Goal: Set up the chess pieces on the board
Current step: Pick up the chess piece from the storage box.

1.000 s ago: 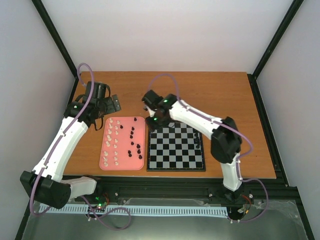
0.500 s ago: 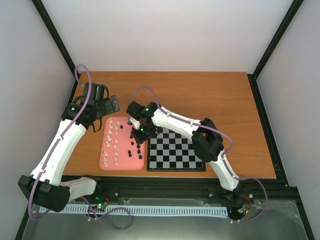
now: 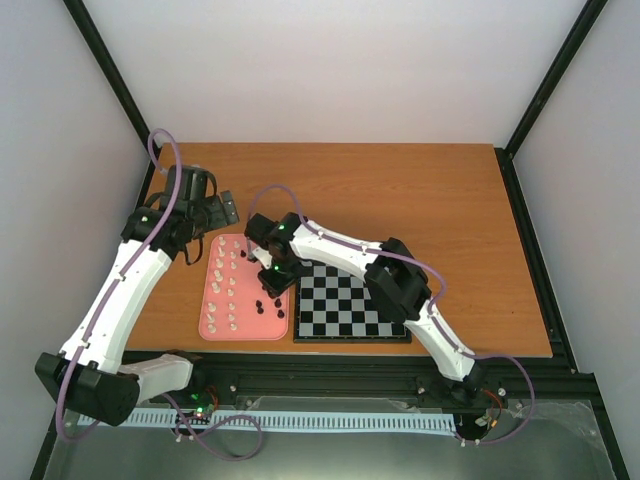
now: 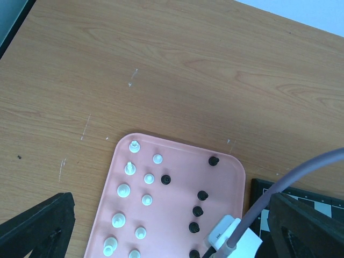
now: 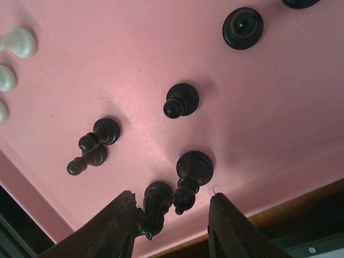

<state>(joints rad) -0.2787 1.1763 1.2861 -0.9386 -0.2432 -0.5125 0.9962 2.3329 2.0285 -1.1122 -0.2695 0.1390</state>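
Chessmen are waiting on the pink tray (image 3: 208, 325), not on the chessboard (image 3: 350, 310), which is lying just to the tray's right on the desk (image 3: 420, 190). No piece is showing on the squares that the right arm is leaving visible. The cream pieces (image 4: 123, 190) are standing in the tray's left half and the black pieces (image 4: 198, 211) in its right half.

The right pincer (image 5: 172, 201) is hanging low over the black group with its jaws partly spread and nothing pinched. Two black pieces are sitting in the gap. One tall-stemmed black piece (image 5: 189, 174) is standing nearer the middle, and a second black piece (image 5: 157, 200) is crowding against the left finger. The left pincer (image 3: 212, 197) is idling beyond the tray's far edge, spread wide and empty.

These turned figurines are likely handling as light, rigid and smooth things. They are small enough to tip or skid on the slick tray if a finger is nudging one before both are meeting it. A hold low on the stem, just above the round base, is probably suiting best, since the rounded head is offering little to bear on. With two pieces so close together, the jaws are risking catching both or knocking the neighbour over, so centring on one piece is looking necessary.
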